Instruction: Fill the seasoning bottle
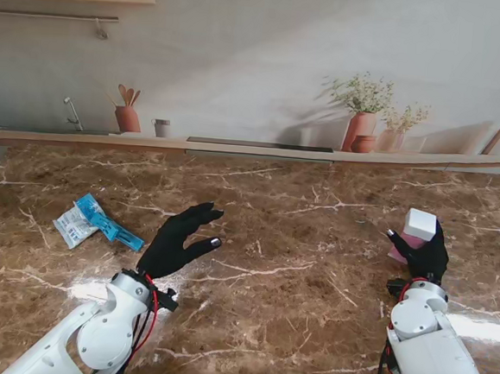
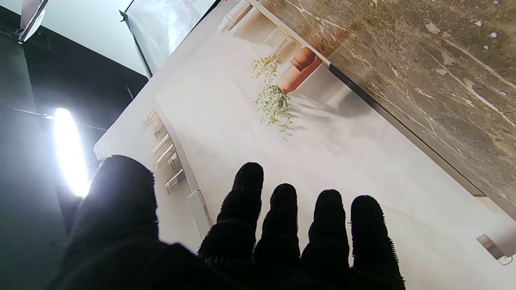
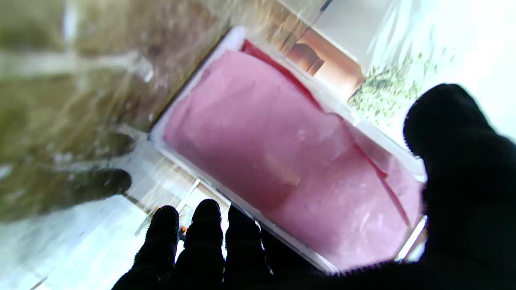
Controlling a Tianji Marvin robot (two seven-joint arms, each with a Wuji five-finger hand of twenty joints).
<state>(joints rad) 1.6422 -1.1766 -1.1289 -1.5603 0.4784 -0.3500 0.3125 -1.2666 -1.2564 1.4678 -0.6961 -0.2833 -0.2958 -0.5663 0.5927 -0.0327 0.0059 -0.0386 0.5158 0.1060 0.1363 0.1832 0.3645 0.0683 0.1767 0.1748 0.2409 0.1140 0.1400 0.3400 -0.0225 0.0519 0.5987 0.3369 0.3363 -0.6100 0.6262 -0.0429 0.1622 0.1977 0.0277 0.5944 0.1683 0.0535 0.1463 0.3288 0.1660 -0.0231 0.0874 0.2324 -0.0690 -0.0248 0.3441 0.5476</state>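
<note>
Pink-filled clear plastic seasoning bottle with a white square cap (image 1: pixel 416 230): stood at the right side of the brown marbled stone worktop (image 1: pixel 295 269), not yet held by the black-gloved right hand (image 1: pixel 425 257), fingers and thumb open about its body. Contents: pink matter filling most of the visible body in the right wrist view (image 3: pixel 282 157); whether powder or a folded lining, not determinable. Cap appeared seated.

Blue-and-white flat plastic refill sachet (image 1: pixel 94 221): lay well left of the bottle, across the worktop. Appeared sealed; contents not visible.

Black-gloved left hand (image 1: pixel 179 238): hovered between sachet and bottle, nearer the sachet, fingers spread wide, holding nothing; the left wrist view showed only fingertips (image 2: pixel 282 209) against the backdrop.

Step in hand, as judged: grasping the bottle with the right hand while the left hand stays still. Best done by keeping the bottle upright with the grip low, clear of the cap.
</note>
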